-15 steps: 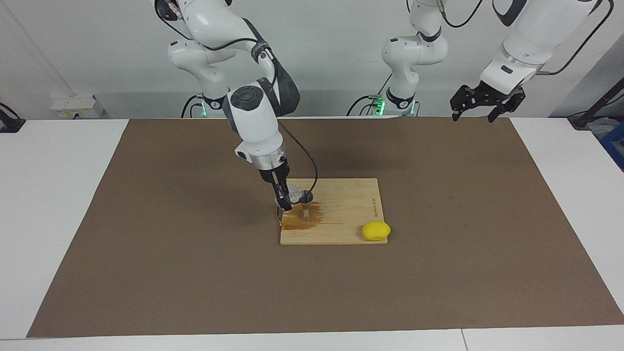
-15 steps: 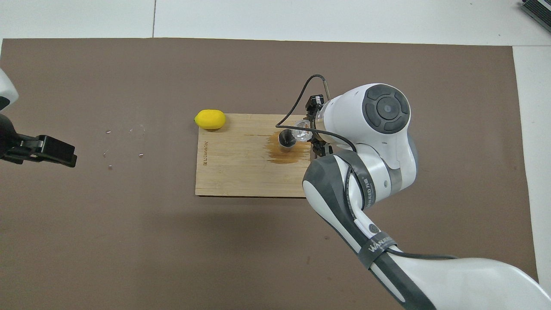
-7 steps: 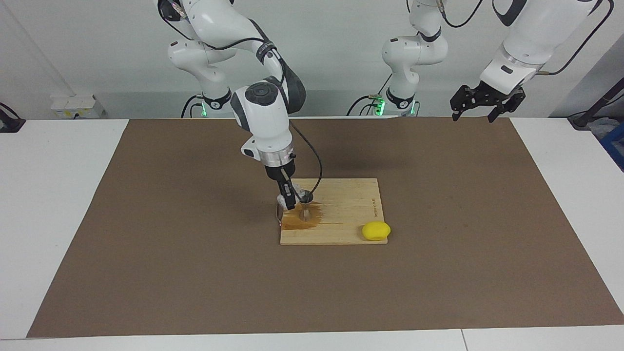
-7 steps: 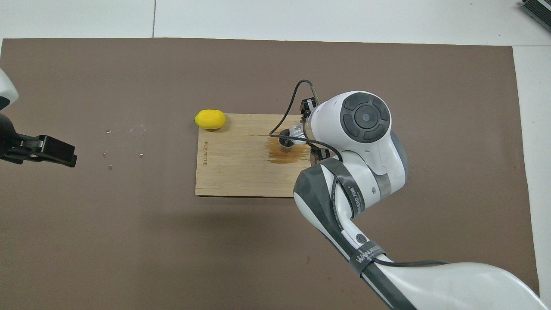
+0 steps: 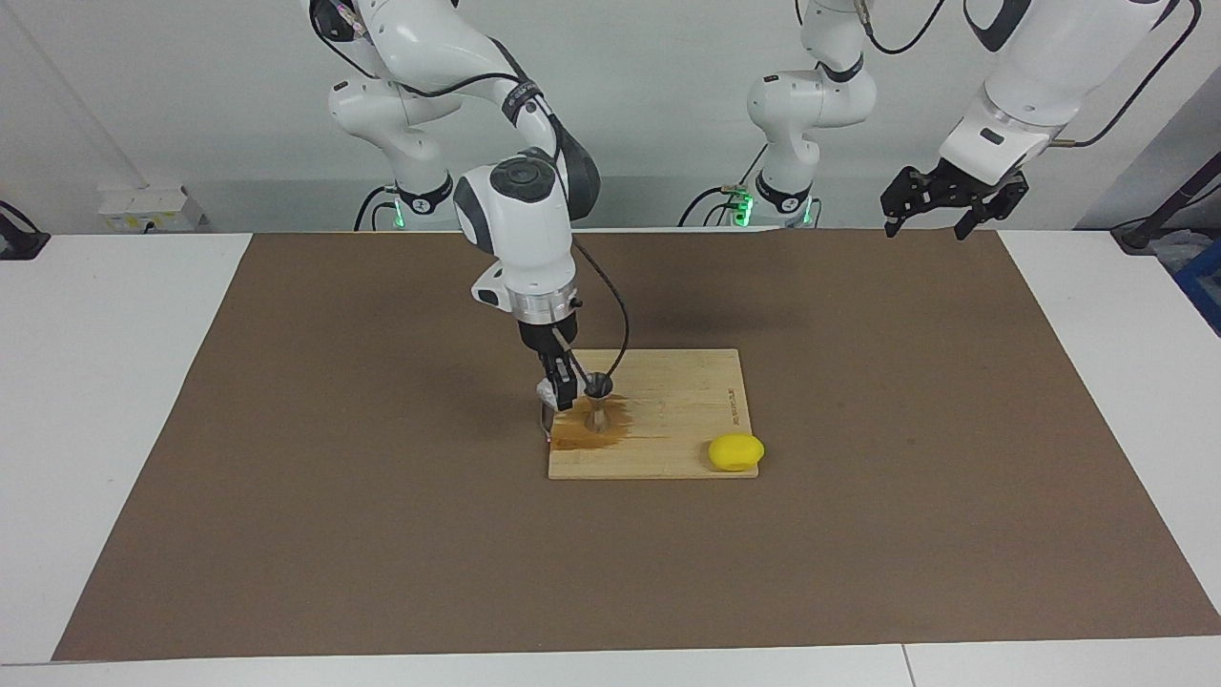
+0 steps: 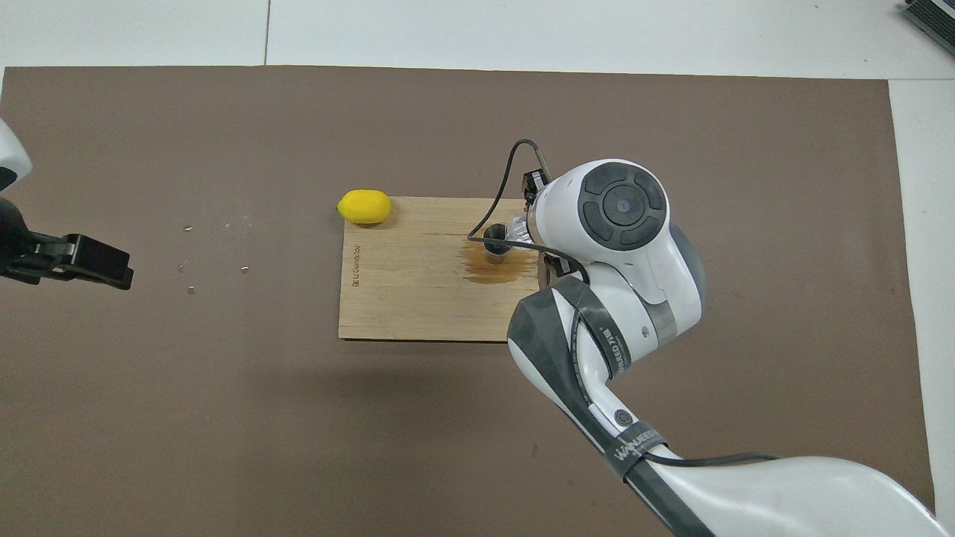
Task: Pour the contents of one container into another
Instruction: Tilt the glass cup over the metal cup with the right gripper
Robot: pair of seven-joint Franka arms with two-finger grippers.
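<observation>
Two vessels sit at the wet end of the cutting board (image 5: 668, 420): the metal jigger (image 5: 598, 401) stands upright, its long axis vertical and its open mouth up, in a brown puddle (image 6: 496, 268). The glass cup (image 6: 517, 227) is pinched tight in the right tool (image 5: 561, 396), just at the jigger's rim toward the right arm's end of the bench (image 5: 124, 401). How far the cup tips I cannot tell.

From above, the jigger's dark round mouth shows at nine o'clock of the cup, and the white wrist hides most of the tool. From across the bench, the jigger's waisted profile and the tool's dark fingers (image 5: 567, 389) show instead, with the cup only a pale glint.

Bent over the board, the right arm drops its wrist nearly straight down. Waiting with its tool (image 5: 940, 212) spread wide and empty, the left arm hangs over the mat's (image 5: 382, 534) edge. One lemon (image 5: 735, 451) lies on the board's corner farthest from the robots.
</observation>
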